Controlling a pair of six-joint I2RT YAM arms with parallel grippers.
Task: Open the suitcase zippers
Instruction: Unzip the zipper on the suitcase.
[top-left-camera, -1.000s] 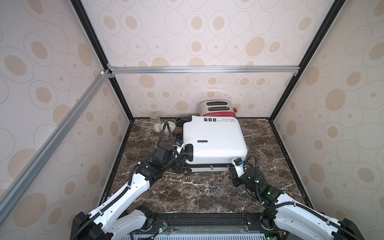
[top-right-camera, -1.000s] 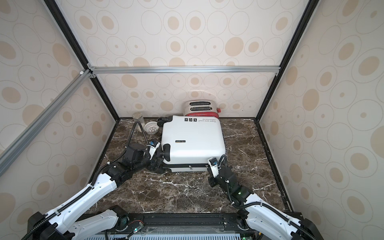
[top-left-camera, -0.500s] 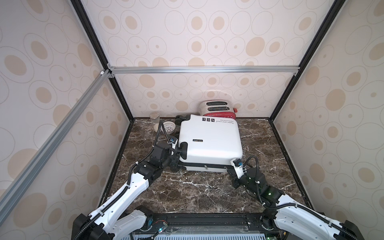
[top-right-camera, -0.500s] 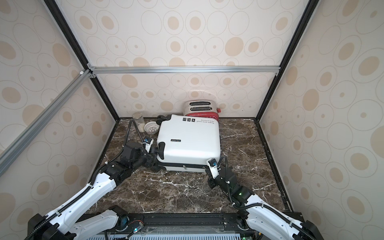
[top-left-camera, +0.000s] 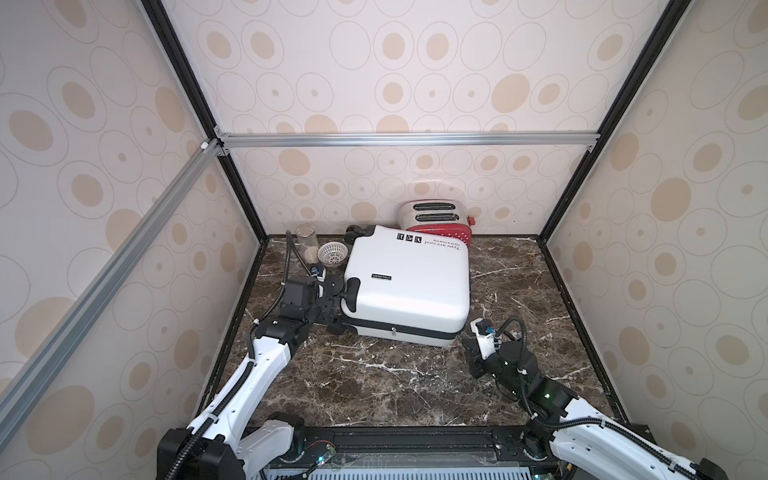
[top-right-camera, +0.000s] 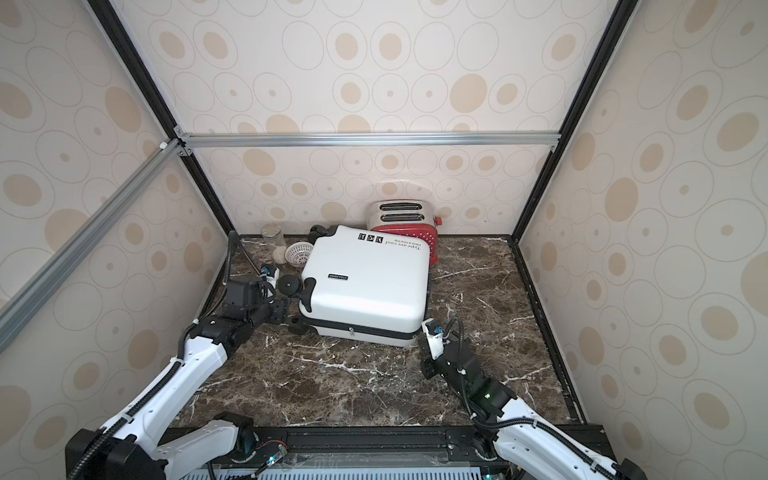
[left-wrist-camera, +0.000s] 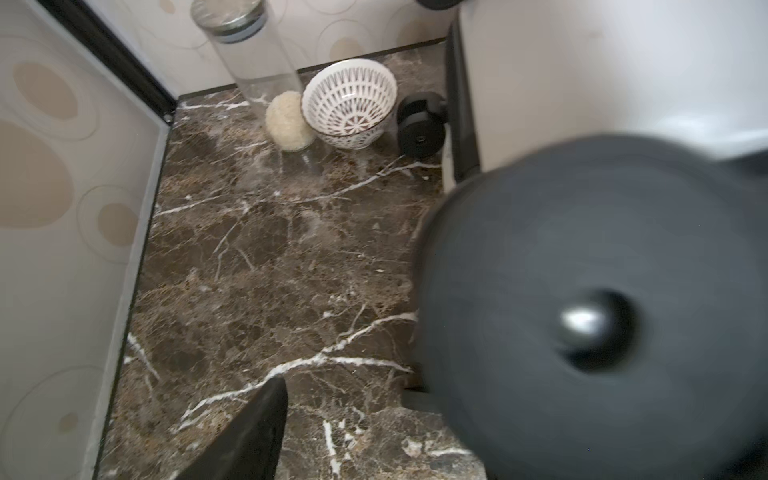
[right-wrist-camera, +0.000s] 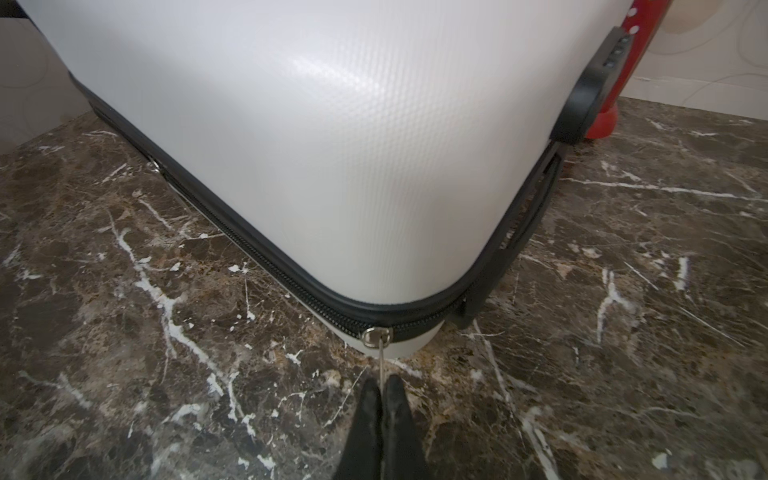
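A: Entry 1, suitcase?
B: Suitcase (top-left-camera: 409, 286): white hard shell, lying flat on the bench (top-left-camera: 395, 382), at 12 o'clock from the bench centre, printed end toward the back wall.

A: Entry 2, zippers?
B: Zippers (right-wrist-camera: 291, 286): a black band round the seam, teeth meshed along the 6 o'clock side. 1 silvery pull (right-wrist-camera: 377, 335) sits at the 5 o'clock corner. A 2nd pull (top-left-camera: 393, 331) sits midway along the 6 o'clock side.

A: Entry 3, right fingers?
B: Right fingers (right-wrist-camera: 369, 419): at the 5 o'clock corner, pinched narrow on the thin tab of the pull. The tab runs straight from its ring to them.

A: Entry 4, left fingers?
B: Left fingers (left-wrist-camera: 253, 432): at the suitcase's 9 o'clock side, beside a black wheel (left-wrist-camera: 540, 270). They are spread wide. Only 1 finger shows, clear of the wheel; the other is hidden behind it.

A: Remaining stock?
B: Toaster (top-left-camera: 440, 216): red, silvery top, behind the suitcase at 12 o'clock. Glass jar (top-left-camera: 306, 245) and white bowl (top-left-camera: 332, 252): side by side in the 10 o'clock corner.
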